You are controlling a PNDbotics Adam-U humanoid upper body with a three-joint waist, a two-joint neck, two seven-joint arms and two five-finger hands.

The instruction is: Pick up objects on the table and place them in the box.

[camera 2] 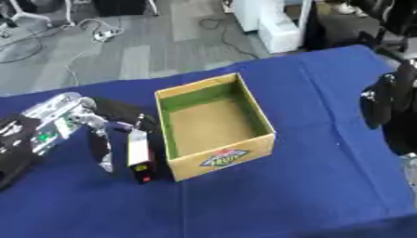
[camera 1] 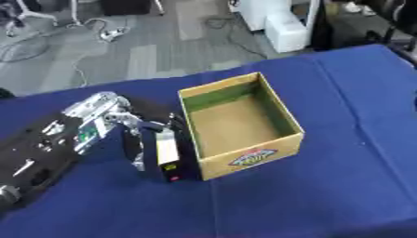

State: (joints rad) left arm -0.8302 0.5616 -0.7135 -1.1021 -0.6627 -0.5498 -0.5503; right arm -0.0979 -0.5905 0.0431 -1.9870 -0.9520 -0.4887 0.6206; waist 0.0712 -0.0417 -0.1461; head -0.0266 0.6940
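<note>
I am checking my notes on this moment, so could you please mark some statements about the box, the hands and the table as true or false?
1. The cardboard box holds several objects. False: it shows only its bare floor.
2. The left hand is curled round a black and white block just beside the box's left wall. True.
3. The block is already inside the box. False: it is outside, against the left wall.
4. The table is covered by a blue cloth. True.
5. The right hand grips the box's rim. False: it hangs apart from the box at the right edge of the right eye view.
</note>
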